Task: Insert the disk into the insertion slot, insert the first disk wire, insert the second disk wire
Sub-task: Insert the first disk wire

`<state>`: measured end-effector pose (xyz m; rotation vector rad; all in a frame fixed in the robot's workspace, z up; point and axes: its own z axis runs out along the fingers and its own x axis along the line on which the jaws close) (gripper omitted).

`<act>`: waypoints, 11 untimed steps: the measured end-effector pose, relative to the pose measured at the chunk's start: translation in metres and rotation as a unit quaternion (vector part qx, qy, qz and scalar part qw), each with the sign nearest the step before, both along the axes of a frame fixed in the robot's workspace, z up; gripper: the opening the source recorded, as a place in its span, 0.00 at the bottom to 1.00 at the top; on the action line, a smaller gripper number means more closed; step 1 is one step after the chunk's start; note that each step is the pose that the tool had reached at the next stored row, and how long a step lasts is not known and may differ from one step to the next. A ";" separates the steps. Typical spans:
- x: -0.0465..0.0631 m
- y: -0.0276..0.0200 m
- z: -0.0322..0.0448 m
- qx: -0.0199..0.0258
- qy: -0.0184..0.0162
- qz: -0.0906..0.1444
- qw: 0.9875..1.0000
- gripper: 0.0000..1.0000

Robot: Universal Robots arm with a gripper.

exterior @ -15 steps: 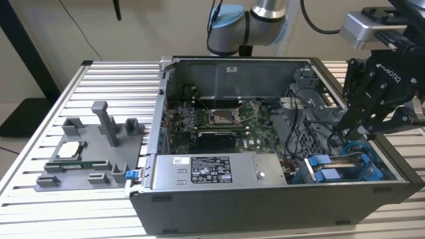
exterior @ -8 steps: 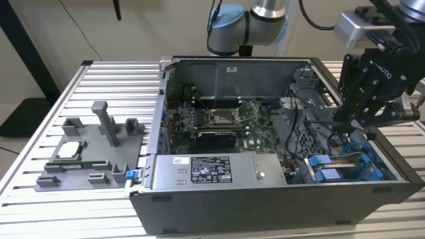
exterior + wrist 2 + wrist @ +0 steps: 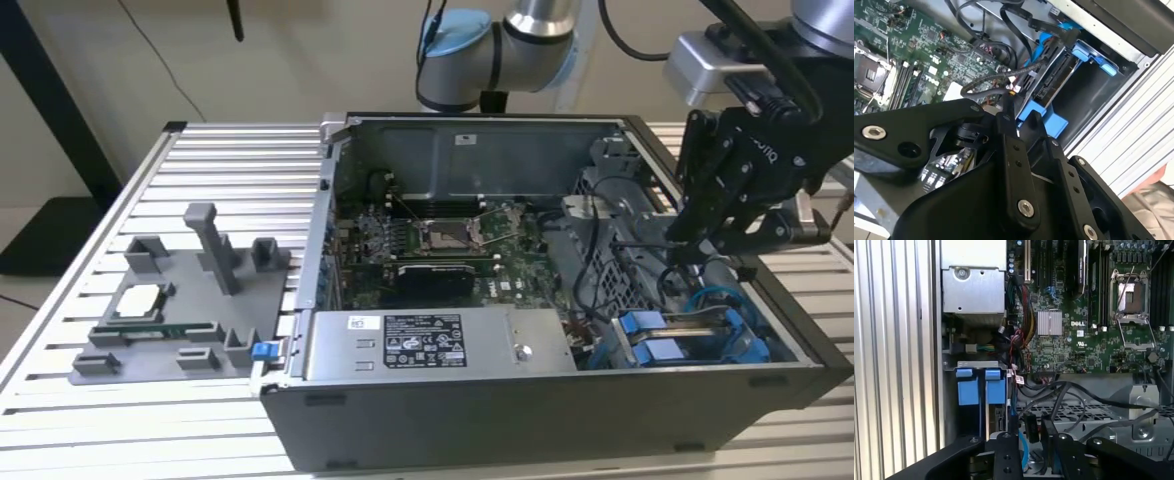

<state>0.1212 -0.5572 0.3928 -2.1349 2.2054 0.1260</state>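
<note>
The disk sits in the insertion slot (image 3: 1089, 95) at the corner of the open computer case, beside the power supply. Its blue carrier frame (image 3: 654, 345) shows two blue tabs (image 3: 968, 390) side by side, and the disk's connector edge (image 3: 1054, 80) faces the motherboard. My gripper (image 3: 694, 255) hangs just above that edge, open by a narrow gap. In both wrist views the black fingers (image 3: 1006, 120) (image 3: 1009, 450) flank a black wire plug (image 3: 1030, 426). Loose black disk wires (image 3: 989, 80) curl past the fingertips (image 3: 1036, 125).
The grey power-supply box (image 3: 414, 340) lies along the case's front wall. The motherboard (image 3: 427, 240) with its processor socket (image 3: 1128, 297) fills the case floor. A grey fixture (image 3: 187, 290) with small parts stands at the exterior view's left on the slatted table (image 3: 214, 150).
</note>
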 end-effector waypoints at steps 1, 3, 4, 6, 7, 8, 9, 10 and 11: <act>0.000 0.0002 -0.0008 0.000 -0.001 0.000 1.000 1.00; 0.000 0.0005 -0.0022 0.000 -0.002 0.001 1.000 1.00; 0.000 0.0006 -0.0028 0.000 -0.003 0.001 1.000 1.00; 0.000 0.0007 -0.0036 0.000 -0.004 0.002 1.000 1.00; 0.000 0.0008 -0.0040 0.000 -0.005 0.002 1.000 1.00; 0.000 0.0008 -0.0039 0.001 -0.005 0.002 1.000 1.00; 0.000 0.0008 -0.0039 0.001 -0.005 0.002 1.000 1.00; -0.001 0.0008 -0.0039 0.001 -0.005 0.002 1.000 1.00; -0.001 0.0008 -0.0040 0.001 -0.005 0.002 1.000 1.00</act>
